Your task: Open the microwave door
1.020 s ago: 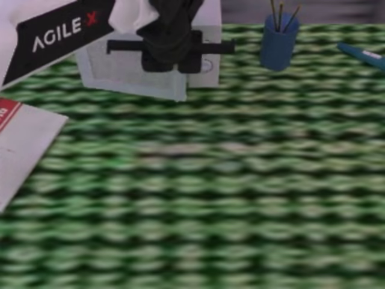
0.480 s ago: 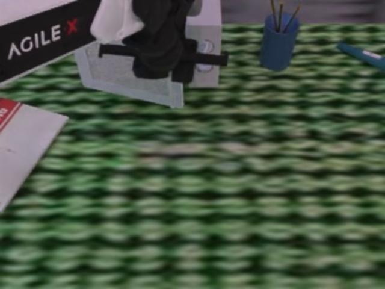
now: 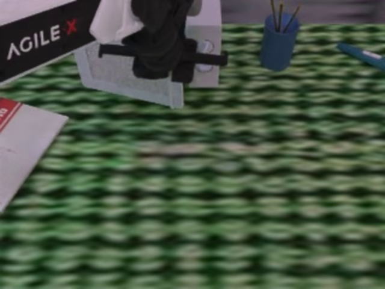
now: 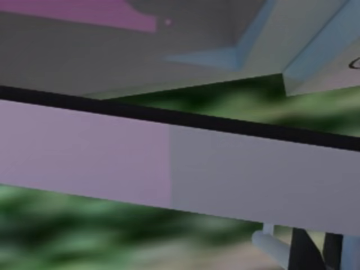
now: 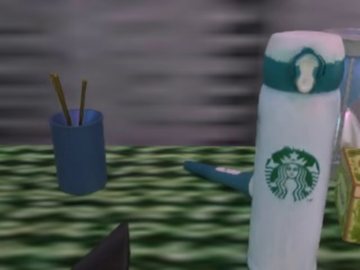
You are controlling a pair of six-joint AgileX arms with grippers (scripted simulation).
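Note:
The white microwave (image 3: 206,23) stands at the table's back left. Its door (image 3: 120,75), with the grey mesh window, is swung partly open toward the front. My left gripper (image 3: 172,67) hangs over the door's free edge. In the left wrist view the door's edge (image 4: 236,180) crosses the picture, with the pale interior (image 4: 112,62) behind it. The dark fingers (image 4: 300,253) are shut on the pale door handle (image 4: 270,246). Of my right gripper only one dark fingertip (image 5: 115,253) shows; that arm is out of the top view.
A blue cup with sticks (image 3: 278,43) stands right of the microwave, with a teal pen (image 3: 361,55) farther right. A white sheet with a red corner (image 3: 24,144) lies at the left edge. A white and teal bottle (image 5: 292,157) and a green box (image 5: 350,194) stand near my right gripper.
My left gripper has drawn back toward the lower left with the door's handle in it, and the door has swung farther open. Over the last half second almost nothing moved.

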